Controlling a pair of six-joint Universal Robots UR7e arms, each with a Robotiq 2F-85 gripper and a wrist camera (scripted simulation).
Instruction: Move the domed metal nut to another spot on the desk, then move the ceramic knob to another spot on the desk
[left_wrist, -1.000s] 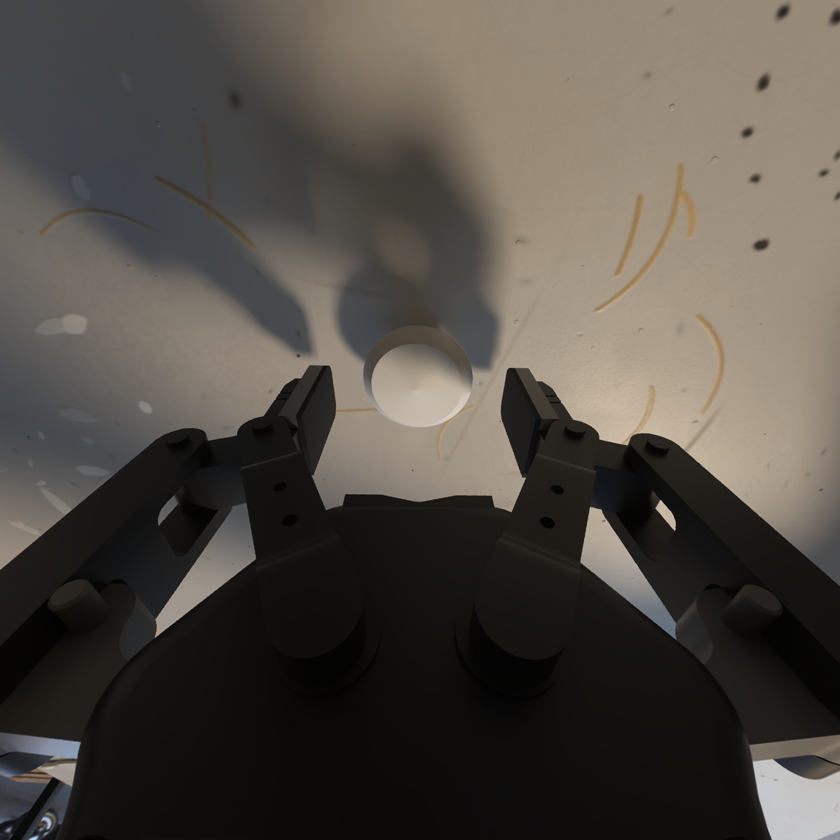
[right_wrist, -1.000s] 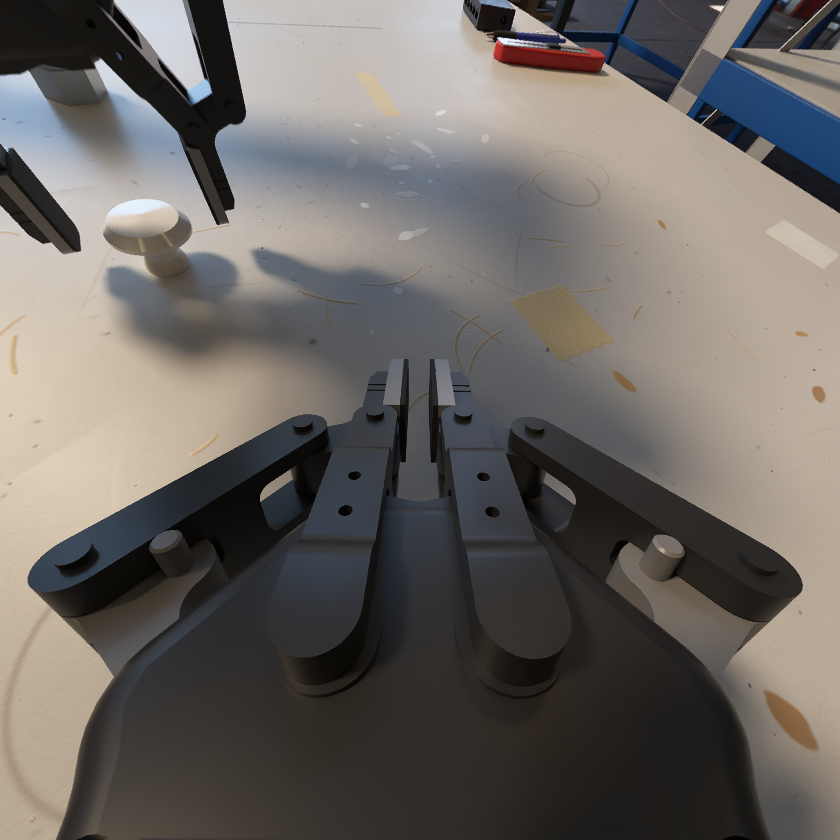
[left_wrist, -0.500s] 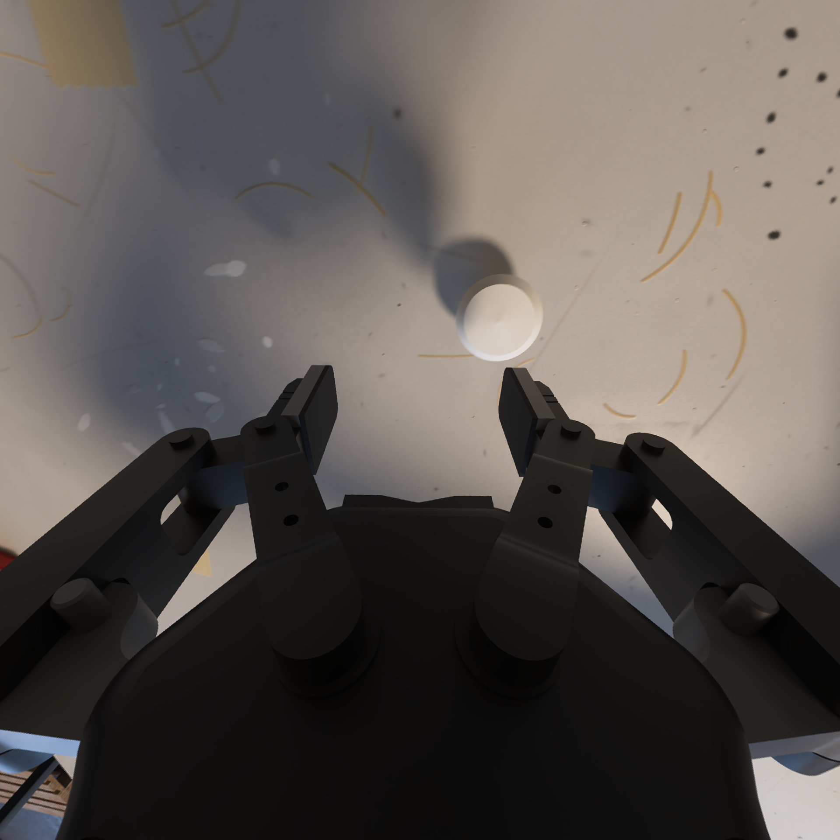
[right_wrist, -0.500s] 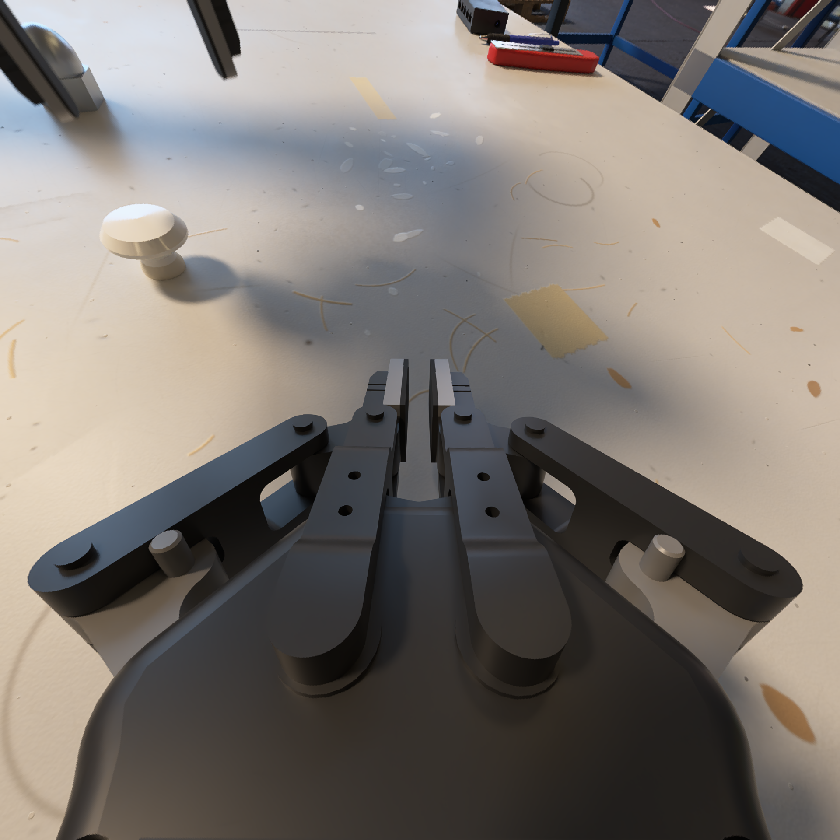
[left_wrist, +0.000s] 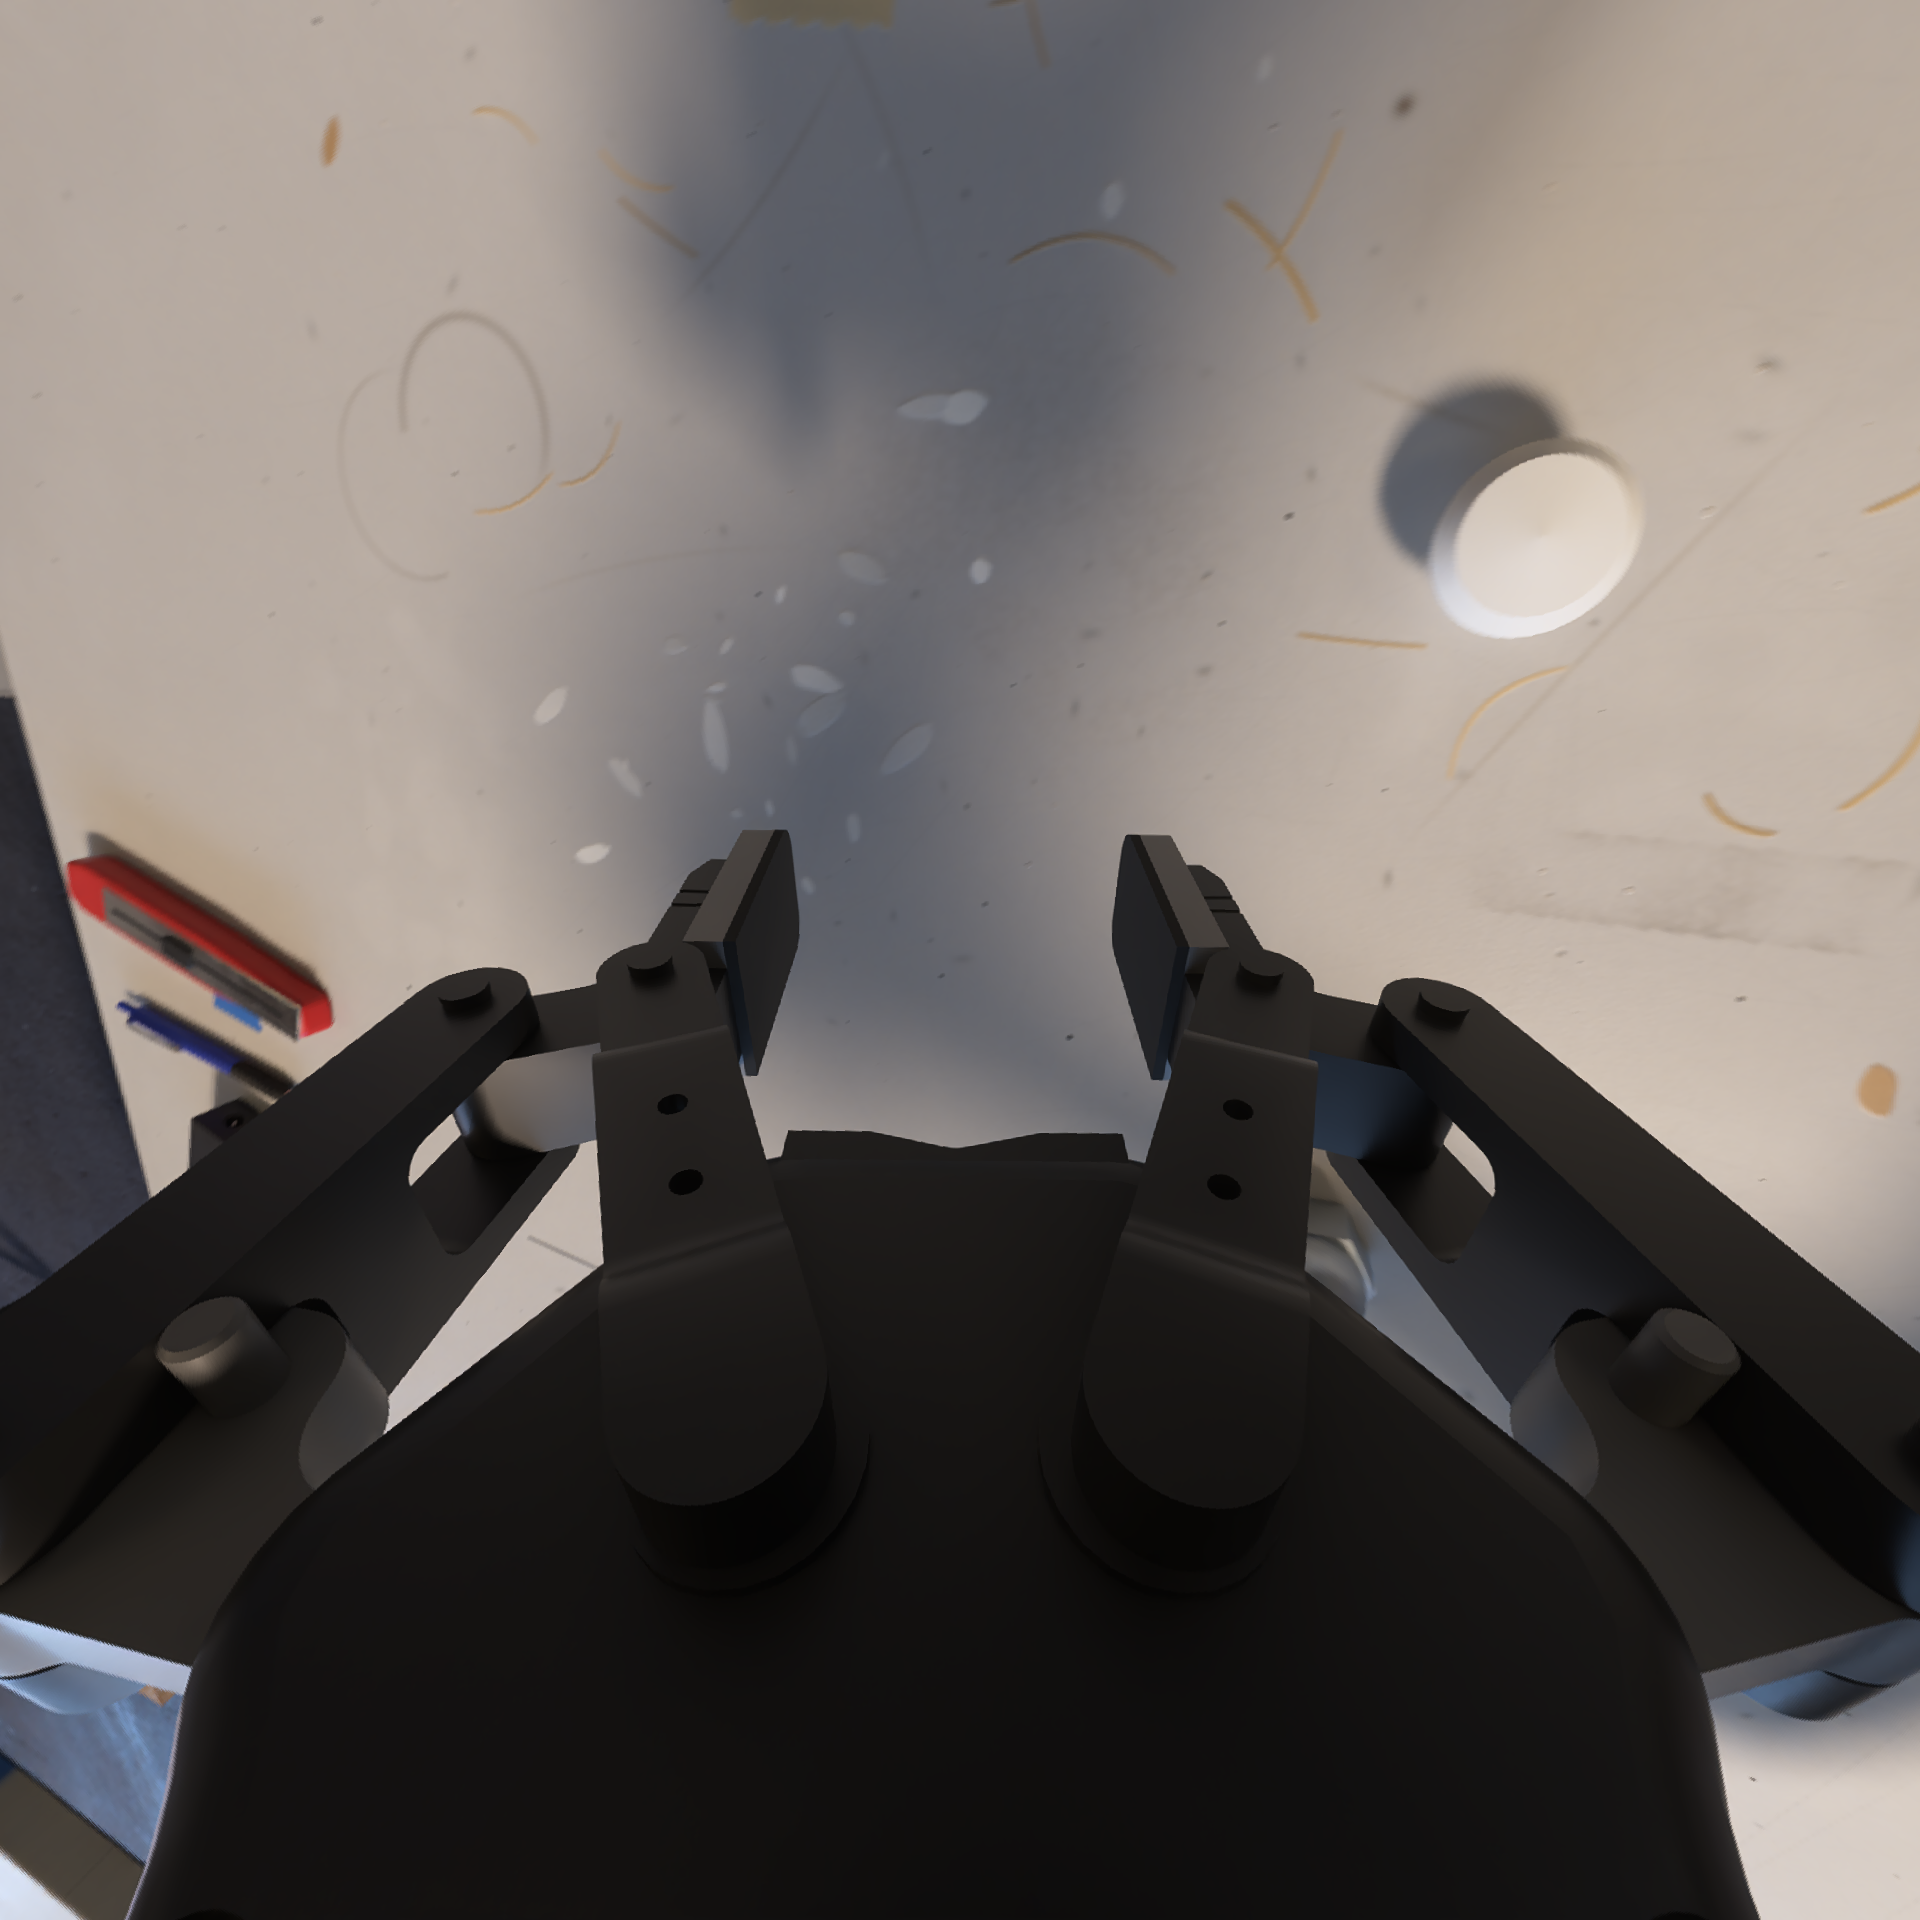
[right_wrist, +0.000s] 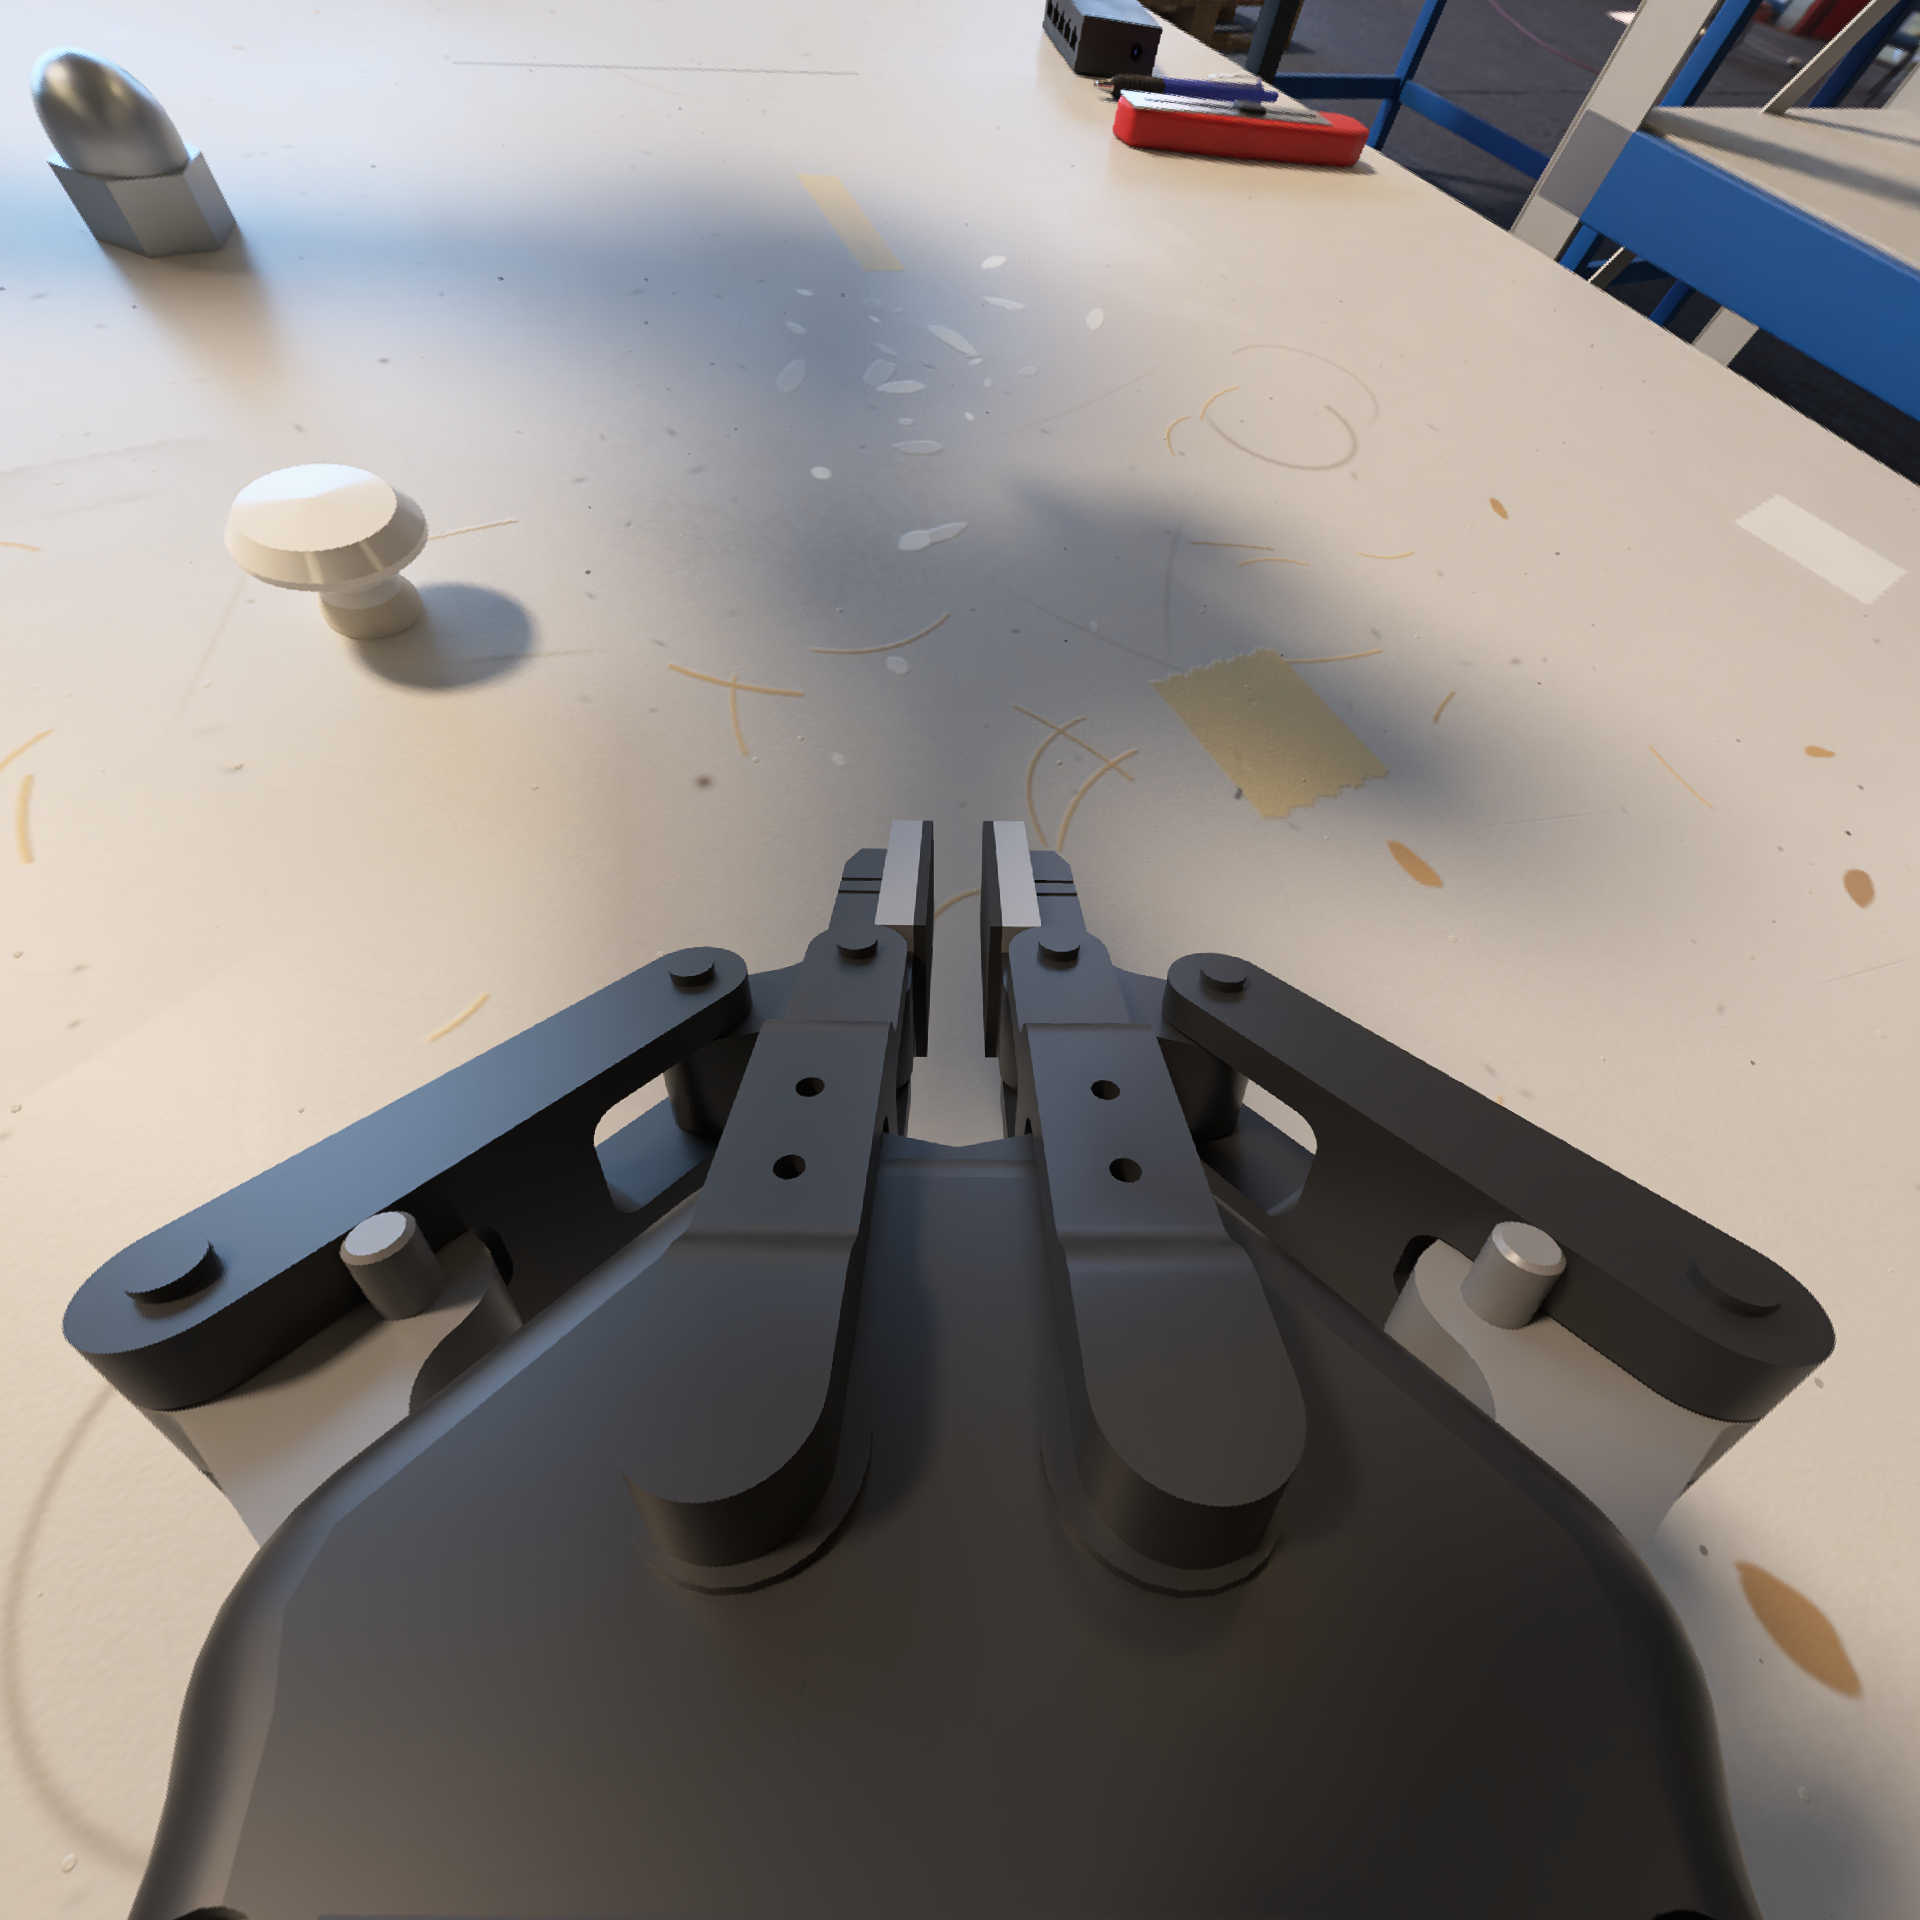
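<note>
The white ceramic knob (left_wrist: 1536, 538) stands upright on the desk at the upper right of the left wrist view. It also shows at the left of the right wrist view (right_wrist: 325, 538). My left gripper (left_wrist: 954, 940) is open and empty, high above the desk and well to the left of the knob. The domed metal nut (right_wrist: 123, 156) stands on its hexagonal base at the far left in the right wrist view. My right gripper (right_wrist: 956, 878) is shut and empty, low over the desk, apart from both objects.
A red utility knife (right_wrist: 1238, 133) with a blue pen (right_wrist: 1216, 89) and a black box (right_wrist: 1099, 31) lies near the desk's far right edge; the knife also shows in the left wrist view (left_wrist: 197, 935). A blue metal frame (right_wrist: 1714, 197) stands beyond the desk. A tan tape patch (right_wrist: 1268, 732) sticks to the desk.
My left gripper has risen and moved away from the knob, still open; the knob stays standing on the desk. My right gripper has not moved. The left gripper has left the right wrist view.
</note>
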